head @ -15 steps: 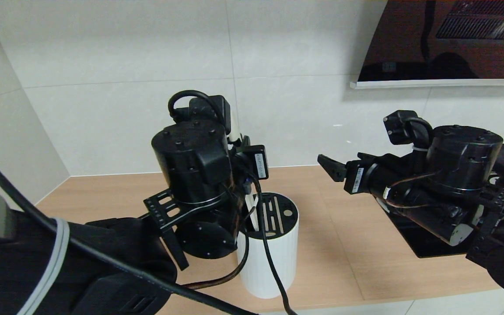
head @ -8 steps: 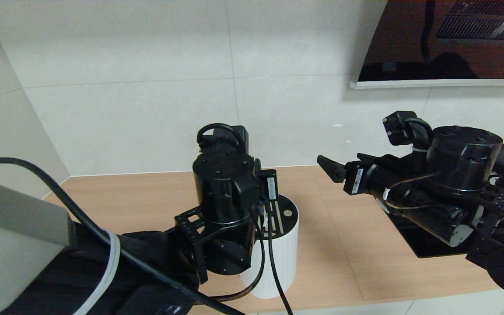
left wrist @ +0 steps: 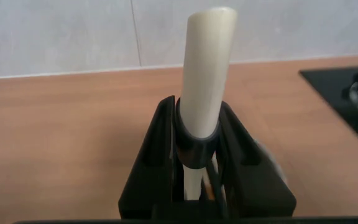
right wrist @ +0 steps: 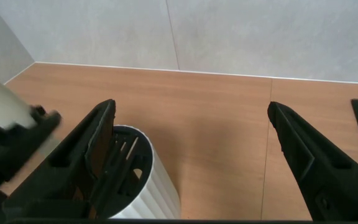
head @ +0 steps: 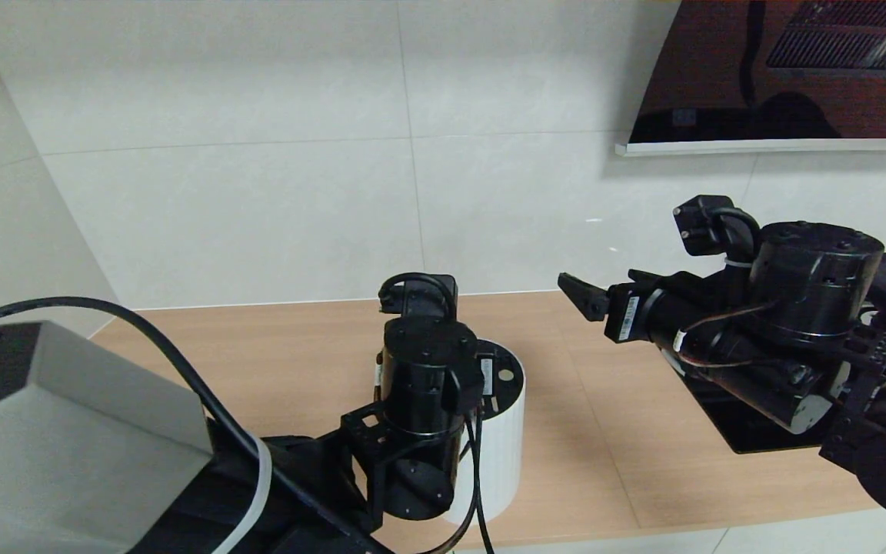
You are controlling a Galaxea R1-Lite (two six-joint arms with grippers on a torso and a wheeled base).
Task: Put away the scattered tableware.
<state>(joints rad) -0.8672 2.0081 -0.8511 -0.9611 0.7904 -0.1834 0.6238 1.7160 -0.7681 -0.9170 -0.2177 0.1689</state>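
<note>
Over the white cylindrical holder with a black slotted lid [head: 503, 446], the left pincer [left wrist: 199, 127] pinches a cream round-handled utensil [left wrist: 209, 56] upright. Slotting it looks to be the step in hand; next, sink it and let go. Farther right, the right pincer [right wrist: 190, 109] hangs spread above the pale wooden surface [head: 258, 346].

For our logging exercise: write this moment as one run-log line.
left gripper: shut on cream-handled utensil | position: over white holder | right gripper: open, above counter
</note>
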